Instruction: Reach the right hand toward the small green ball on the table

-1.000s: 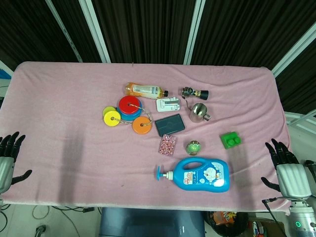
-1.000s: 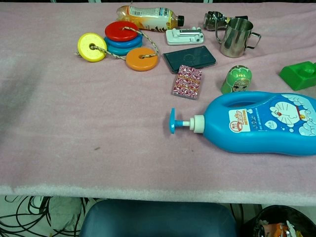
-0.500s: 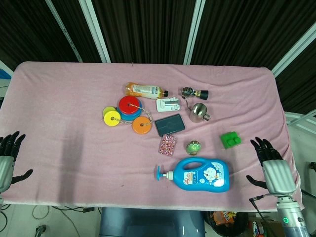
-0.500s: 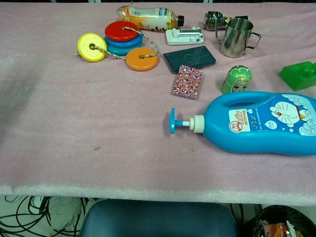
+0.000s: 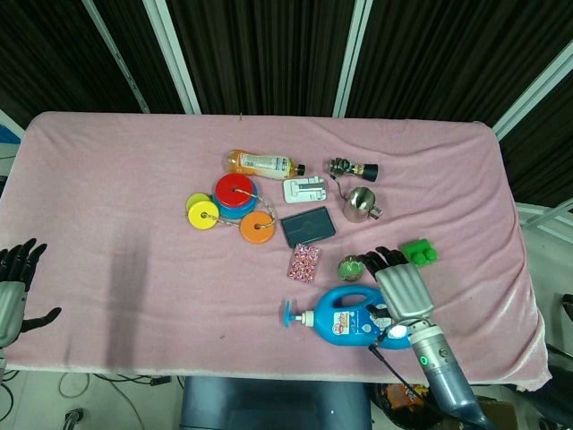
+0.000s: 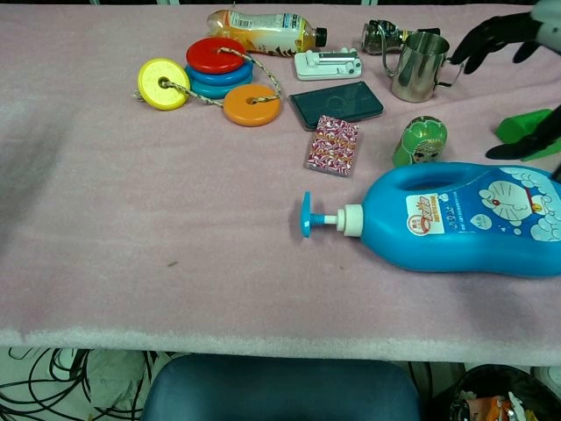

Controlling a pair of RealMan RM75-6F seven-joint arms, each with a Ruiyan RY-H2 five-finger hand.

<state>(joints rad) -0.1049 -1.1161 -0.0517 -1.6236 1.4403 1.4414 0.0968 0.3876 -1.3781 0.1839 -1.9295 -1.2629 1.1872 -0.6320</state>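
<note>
Left hand (image 5: 13, 291) hovers over the table's left end, fingers apart, holding nothing. Not involved.

Green ball (image 5: 350, 267) is right of centre, between the patterned card (image 5: 304, 263) and the green block (image 5: 418, 253), just behind the blue bottle (image 5: 363, 317). Chest view shows it's more of an egg-shaped painted doll (image 6: 421, 142), upright, close to the bottle's handle; contact not clear.

Right hand (image 5: 398, 282) hovers over the bottle's right end, fingers spread, nothing held. Fingertips (image 5: 372, 262) are just beside the ball in head view. Height above the table is hard to judge, since chest view only catches the fingers at the top right corner.

To finish the reach well:
- shift a little left and come down from above
- keep fingers apart so they straddle the ball
- approach slowly: it's upright and will probably tip or roll if clipped

In the way:
- bottle under the palm, likely to get knocked if the wrist drops early
- block close on the right
- steel cup (image 5: 359, 204) and dark pad (image 5: 308, 226) behind the ball, don't overshoot

Discs (image 5: 232, 208) and juice bottle (image 5: 262, 164) are well apart, no concern.
</note>
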